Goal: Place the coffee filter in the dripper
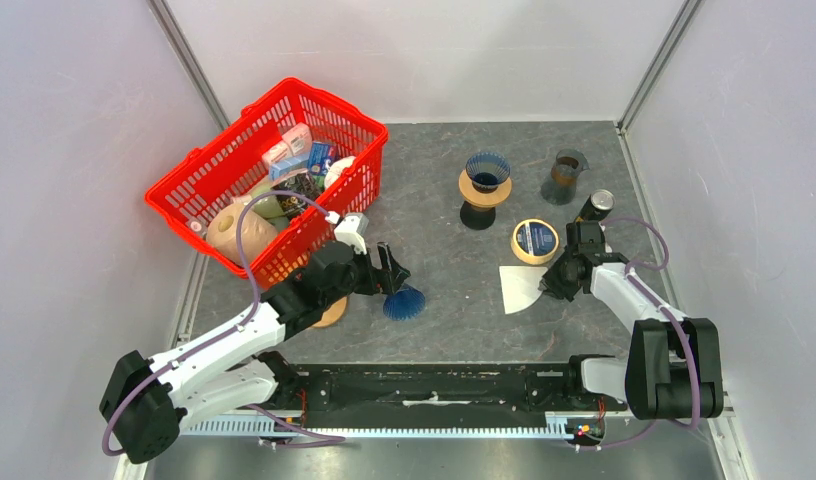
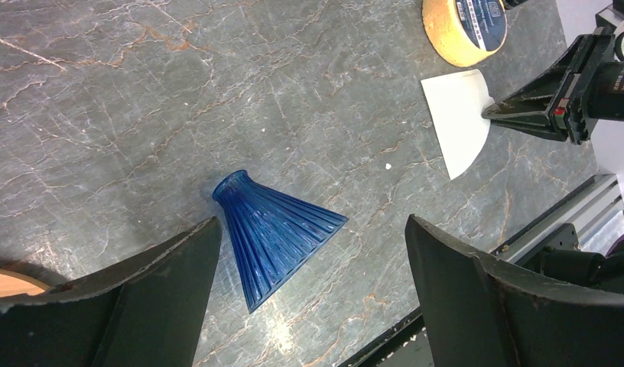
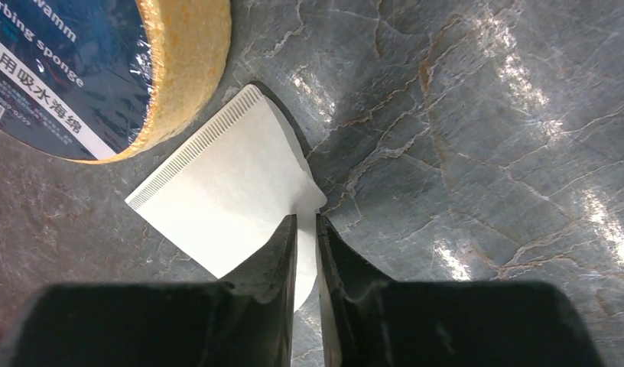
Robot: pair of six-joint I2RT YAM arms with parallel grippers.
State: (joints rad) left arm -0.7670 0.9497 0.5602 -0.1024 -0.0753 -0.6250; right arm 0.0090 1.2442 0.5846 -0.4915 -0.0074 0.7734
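Sponge (image 3: 102, 69) runs off the top and left edges of the right wrist view, its label cut short. The coffee filter (image 3: 225, 191) loses its near edge behind the right tool (image 3: 306, 222). A wooden disc (image 2: 7, 281) shows only a sliver behind a finger (image 2: 141, 306) of the left tool (image 2: 313, 229). Contents of the basket (image 1: 219, 135) are too small to name

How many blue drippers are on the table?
2. One blue dripper lies on its side by the left end effector; the other dripper sits upright on a stand farther back. The red basket may hide more.
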